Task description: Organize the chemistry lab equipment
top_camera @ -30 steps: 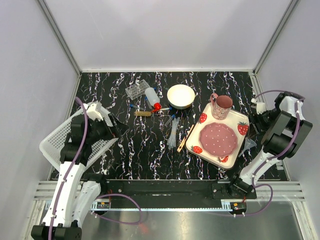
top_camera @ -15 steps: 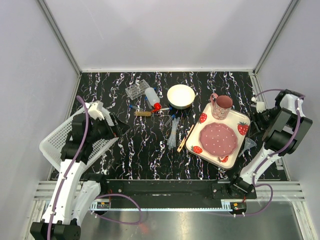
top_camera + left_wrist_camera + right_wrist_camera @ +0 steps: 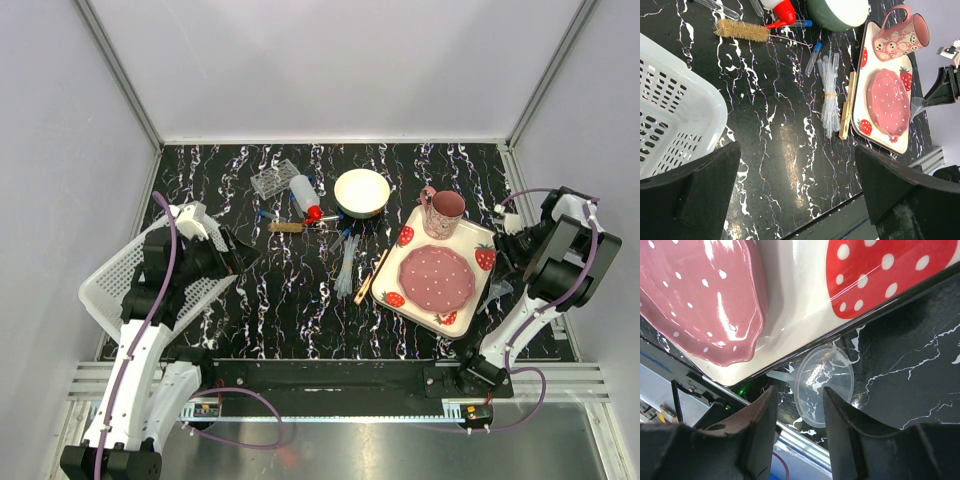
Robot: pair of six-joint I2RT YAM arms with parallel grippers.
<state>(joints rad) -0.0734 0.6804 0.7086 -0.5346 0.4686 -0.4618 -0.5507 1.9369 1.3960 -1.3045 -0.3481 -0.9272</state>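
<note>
My left gripper [image 3: 236, 258] is open and empty above bare table, beside the white basket [image 3: 120, 285]; in its wrist view the gripper [image 3: 797, 167] has its jaws wide apart. Ahead lie a banded bundle of clear pipettes [image 3: 829, 95], a wooden stick [image 3: 846, 107] and blue-capped tubes [image 3: 813, 56]. The clear tube rack [image 3: 274, 179] and the white bottle with red cap [image 3: 304, 194] sit at the back. My right gripper [image 3: 505, 258] is open, hovering over a clear plastic funnel [image 3: 824, 385] that lies by the plate's edge, not gripped.
A strawberry-printed plate [image 3: 478, 262] with a pink dish and a pink mug [image 3: 443, 212] takes up the right side. A white bowl with a green outside [image 3: 362, 192] stands at the back middle. A bristle brush [image 3: 285, 227] lies near the bottle. The table's front edge is close below the funnel.
My right gripper has shifted a little left and forward, closer over the funnel. My left arm has hardly moved.
</note>
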